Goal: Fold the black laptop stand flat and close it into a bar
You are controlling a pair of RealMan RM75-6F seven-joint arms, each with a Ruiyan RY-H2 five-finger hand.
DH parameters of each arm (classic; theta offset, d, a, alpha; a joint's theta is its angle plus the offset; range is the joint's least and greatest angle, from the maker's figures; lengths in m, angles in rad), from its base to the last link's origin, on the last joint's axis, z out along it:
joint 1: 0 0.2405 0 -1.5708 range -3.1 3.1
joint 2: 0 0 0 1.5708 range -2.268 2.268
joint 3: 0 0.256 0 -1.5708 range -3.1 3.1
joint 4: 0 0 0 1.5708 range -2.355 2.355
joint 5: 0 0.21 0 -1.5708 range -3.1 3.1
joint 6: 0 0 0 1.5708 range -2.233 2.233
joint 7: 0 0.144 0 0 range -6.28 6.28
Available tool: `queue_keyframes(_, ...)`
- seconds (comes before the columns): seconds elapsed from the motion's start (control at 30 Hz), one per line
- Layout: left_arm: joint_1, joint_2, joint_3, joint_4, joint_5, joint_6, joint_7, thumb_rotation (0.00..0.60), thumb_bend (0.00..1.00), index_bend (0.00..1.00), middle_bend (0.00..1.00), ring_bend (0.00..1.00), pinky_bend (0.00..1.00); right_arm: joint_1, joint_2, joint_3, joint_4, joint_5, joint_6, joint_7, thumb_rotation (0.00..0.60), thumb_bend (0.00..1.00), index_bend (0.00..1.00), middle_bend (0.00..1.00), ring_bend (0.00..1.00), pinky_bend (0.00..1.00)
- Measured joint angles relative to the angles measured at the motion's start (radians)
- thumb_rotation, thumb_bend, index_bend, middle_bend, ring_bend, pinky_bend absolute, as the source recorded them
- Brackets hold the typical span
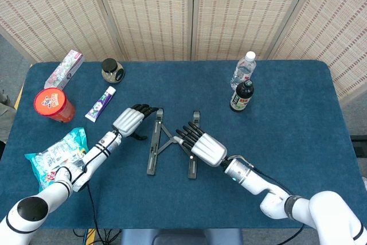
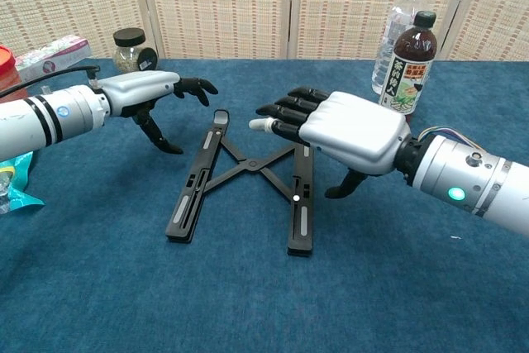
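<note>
Stand [image 2: 248,175] lies spread in an X; left hand [image 2: 157,88] and right hand [image 2: 343,130] hover above it — fingers apart, holding nothing.

One laptop stand [image 1: 172,142], two bottles [image 1: 243,70], one jar [image 1: 110,69], one red canister [image 1: 53,104], two hands [image 1: 129,121].

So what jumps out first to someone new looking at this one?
The black laptop stand lies open in an X at the table's centre. The left hand and right hand hover on either side of it, both empty. A dark drink bottle stands behind the right hand.
</note>
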Motion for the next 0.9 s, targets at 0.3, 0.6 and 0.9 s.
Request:
queue_keyframes(0.3, -0.001, -0.001, 0.001, -0.007, -0.013, -0.008, -0.011, 0.600, 0.11, 0.09, 0.18, 0.11, 0.12, -0.022, -0.023, 0.017, -0.007, 0.036, 0.002, -0.043, 0.600, 0.00, 0.00, 0.00, 0.00, 0.00)
queue_keyframes(0.6, -0.002, -0.006, 0.003, -0.004, -0.024, -0.028, -0.012, 0.600, 0.11, 0.09, 0.18, 0.11, 0.12, -0.024, -0.027, 0.016, -0.005, 0.039, 0.001, -0.047, 0.600, 0.00, 0.00, 0.00, 0.00, 0.00)
queue_keyframes(0.9, -0.001, -0.023, 0.010, 0.008, -0.026, -0.038, -0.043, 0.600, 0.11, 0.09, 0.18, 0.11, 0.12, -0.024, -0.018, 0.017, -0.011, 0.045, -0.006, -0.051, 0.600, 0.00, 0.00, 0.00, 0.00, 0.00)
